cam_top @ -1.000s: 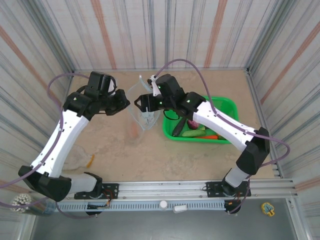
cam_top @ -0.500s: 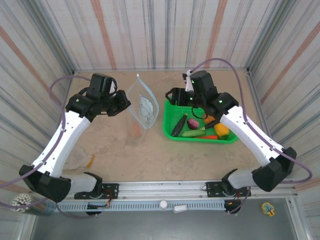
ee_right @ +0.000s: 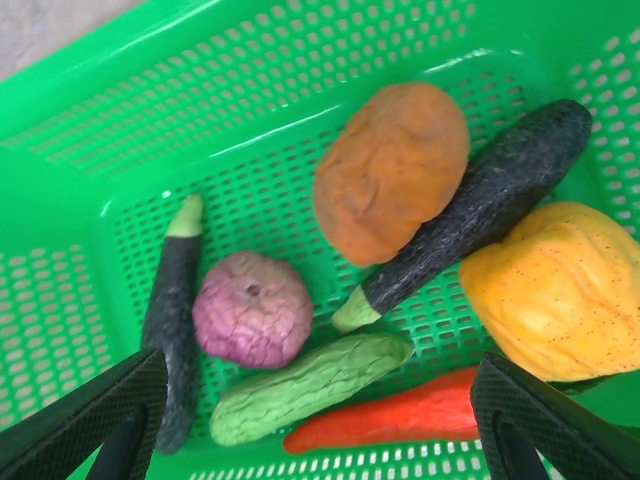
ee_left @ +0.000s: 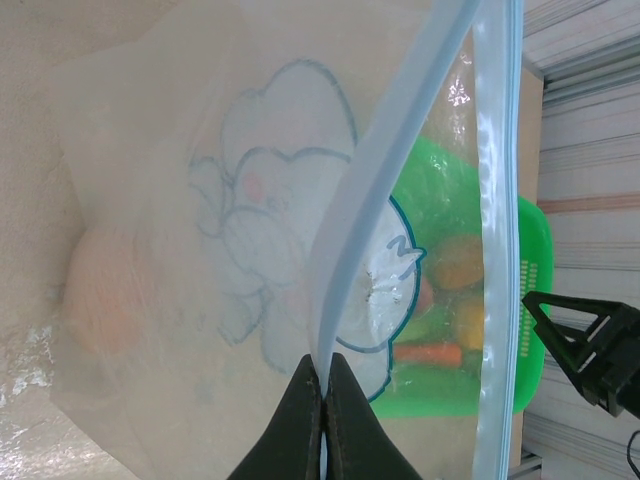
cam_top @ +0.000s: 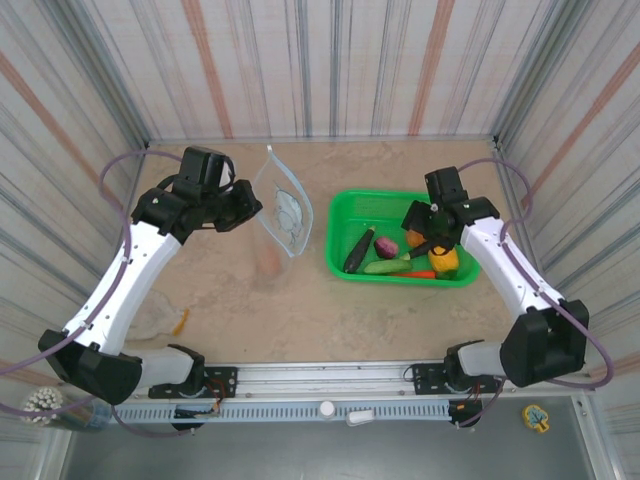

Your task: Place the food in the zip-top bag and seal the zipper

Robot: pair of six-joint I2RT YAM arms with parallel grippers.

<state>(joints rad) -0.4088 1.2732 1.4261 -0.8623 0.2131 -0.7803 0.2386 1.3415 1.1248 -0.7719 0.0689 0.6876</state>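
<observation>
My left gripper [cam_top: 251,207] is shut on the zip-top bag [cam_top: 282,210], pinching one light-blue zipper [ee_left: 372,215] strip and holding the bag upright with its mouth open. The other strip [ee_left: 497,200] hangs apart. An orange round piece [ee_left: 100,300] lies inside the bag. My right gripper [ee_right: 320,425] hovers open above the green basket [cam_top: 400,197], holding nothing. Below it lie a purple-pink ball [ee_right: 252,308], cucumber [ee_right: 310,385], carrot [ee_right: 400,420], two eggplants [ee_right: 480,215], an orange piece [ee_right: 392,170] and a yellow pepper [ee_right: 555,290].
Corrugated walls [cam_top: 330,70] close in the table on three sides. A crumpled clear plastic piece with something orange [cam_top: 165,320] lies near the left arm's base. A metal rail [cam_top: 380,375] runs along the front edge.
My right gripper has pulled away from the bag's mouth and swung right, over the basket. The left gripper has kept its hold on the bag, barely moving.
</observation>
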